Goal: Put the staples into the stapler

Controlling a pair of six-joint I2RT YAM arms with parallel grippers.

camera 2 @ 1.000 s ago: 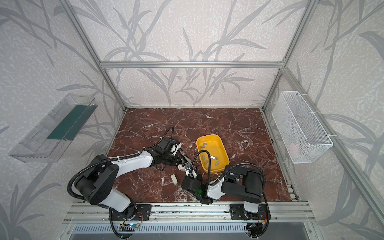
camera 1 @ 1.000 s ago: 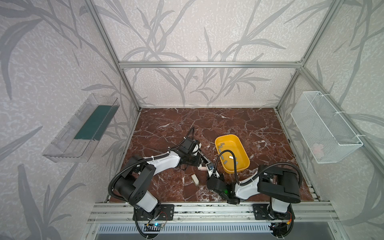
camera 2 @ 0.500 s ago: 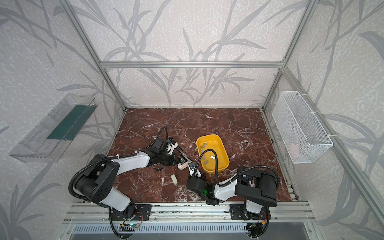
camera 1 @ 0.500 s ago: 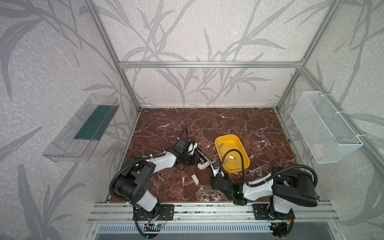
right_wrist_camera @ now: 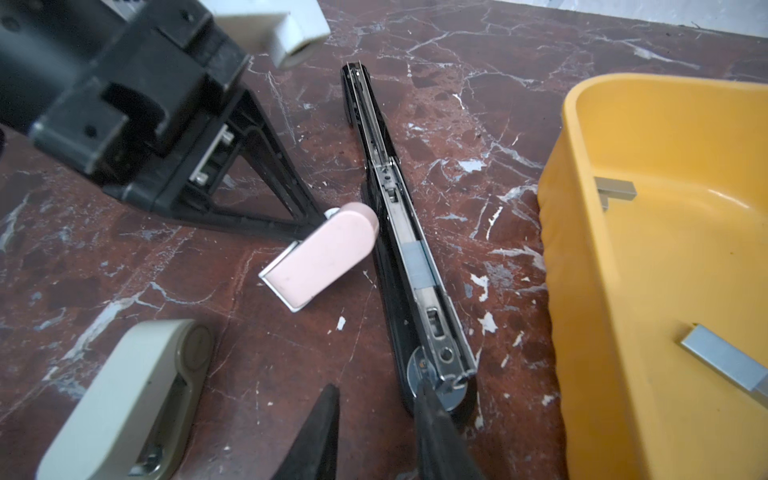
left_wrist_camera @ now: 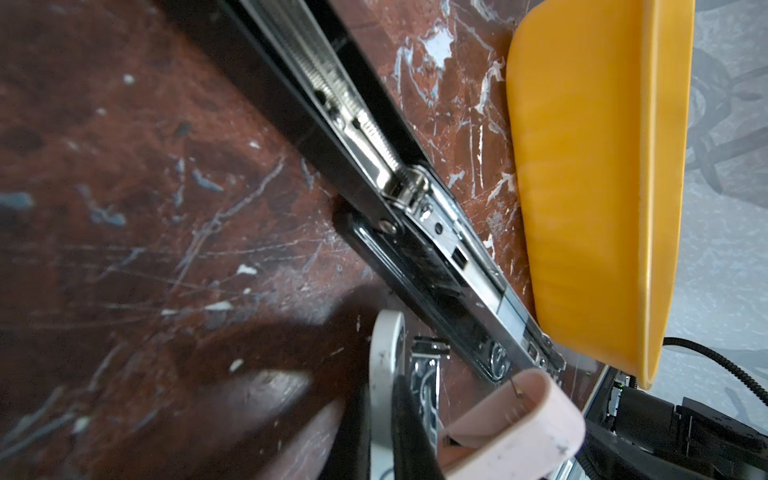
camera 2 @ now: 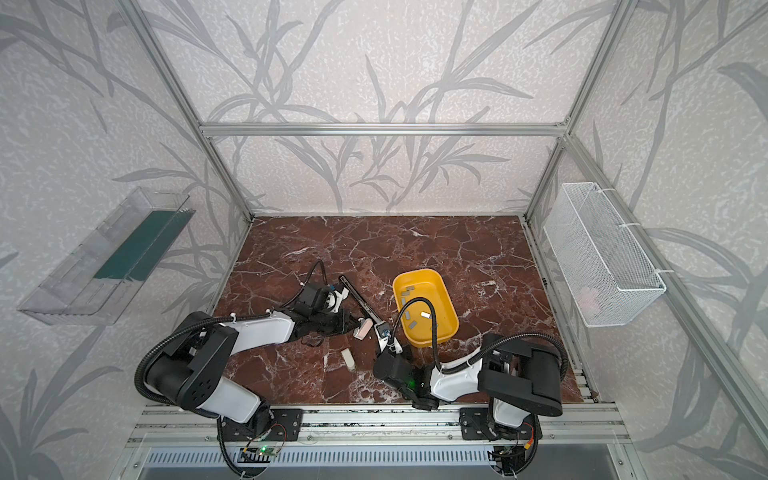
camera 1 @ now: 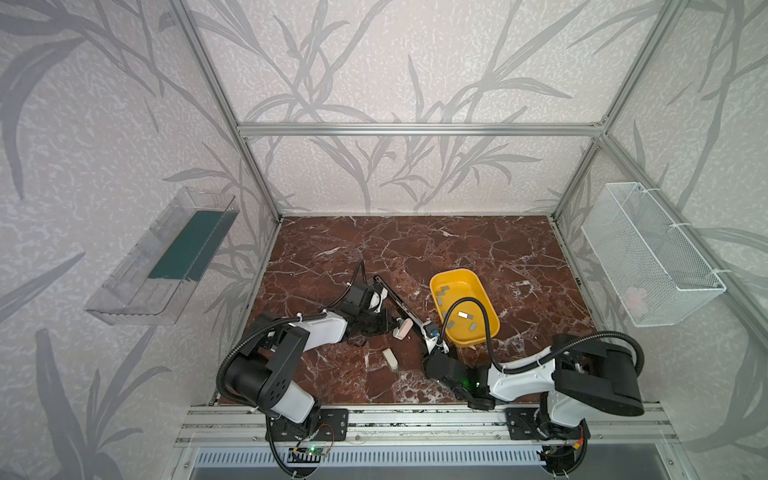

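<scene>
Seating grey metal staple strip (right_wrist_camera: 417,266) in long black stapler (right_wrist_camera: 386,178): right pincer (right_wrist_camera: 376,386) released at 5 o'clock, left pincer (right_wrist_camera: 305,226) clenched; closing it should follow.

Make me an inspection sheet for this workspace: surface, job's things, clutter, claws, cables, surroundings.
Surface: brown marble tabletop, scratched in places.
Job's things: long black stapler opened flat, one grey staple strip in its channel; more grey staple strips in the yellow plastic tray beside it.
Clutter: pink mini stapler beside the black stapler; beige mini stapler nearer the robot.
Claws: left claw shut, tips at the pink mini stapler, grip unclear; right claw open, one finger at the black stapler's near end.
Cables: right arm's black cable arches over the tray.
Surroundings: clear plastic bin on the left wall, white wire basket on the right wall.
</scene>
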